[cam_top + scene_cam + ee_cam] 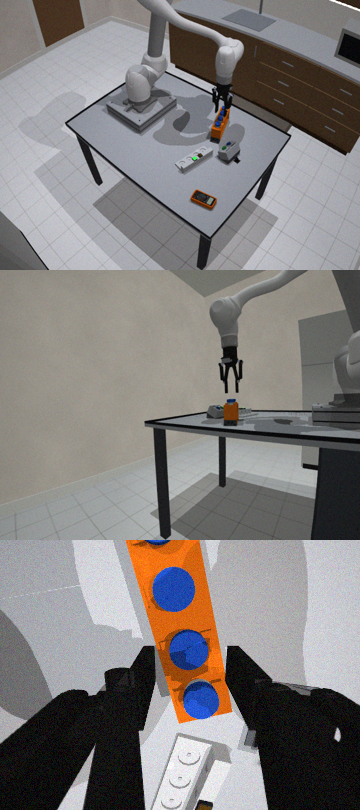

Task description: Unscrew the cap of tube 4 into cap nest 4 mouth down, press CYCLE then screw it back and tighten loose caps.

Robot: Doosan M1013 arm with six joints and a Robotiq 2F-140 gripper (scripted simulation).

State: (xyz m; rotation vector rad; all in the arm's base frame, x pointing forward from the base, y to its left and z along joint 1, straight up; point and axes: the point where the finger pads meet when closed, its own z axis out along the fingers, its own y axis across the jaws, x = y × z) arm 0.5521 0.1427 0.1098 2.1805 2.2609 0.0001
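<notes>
The orange decapping station (220,124) stands on the table with a blue cap on each of its tubes. It also shows in the side view (230,411) and the wrist view (185,625). My gripper (221,108) (231,390) is open and empty. It hangs clear above the station. In the wrist view my fingers straddle the second cap (188,649) from the cap tray end, well above it. The white cap tray (194,158) has empty nests and its green lamp (194,158) is lit.
The grey key housing (229,151) with a blue key (228,143) and a green key (223,147) sits right of the tray. An orange multimeter (203,199) lies near the front edge. The arm's base plate (141,108) is at the back left.
</notes>
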